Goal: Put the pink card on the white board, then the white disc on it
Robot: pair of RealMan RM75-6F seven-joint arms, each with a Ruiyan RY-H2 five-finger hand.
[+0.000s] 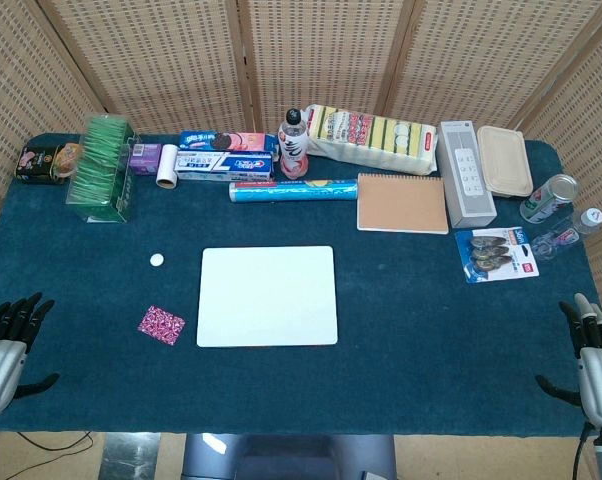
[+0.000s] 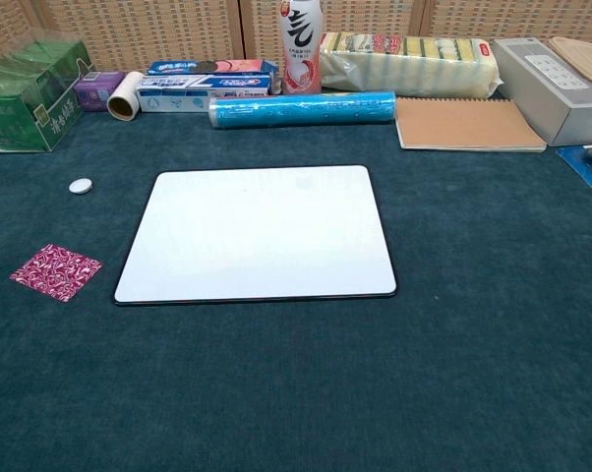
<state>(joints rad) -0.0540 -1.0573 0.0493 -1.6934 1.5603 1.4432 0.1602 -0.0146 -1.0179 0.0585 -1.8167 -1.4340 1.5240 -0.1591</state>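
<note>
Beside glossy board: patterned (seemingly paper) square card

Bright, even overhead light — shadows faint, both views sharp — with mild glare on the white board.

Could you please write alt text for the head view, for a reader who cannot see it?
An empty white board lies mid-table on dark blue cloth, with the pink card just left of it and the white disc further back. Both robot hands, left hand and right hand, rest open at the near corners, holding nothing.
</note>
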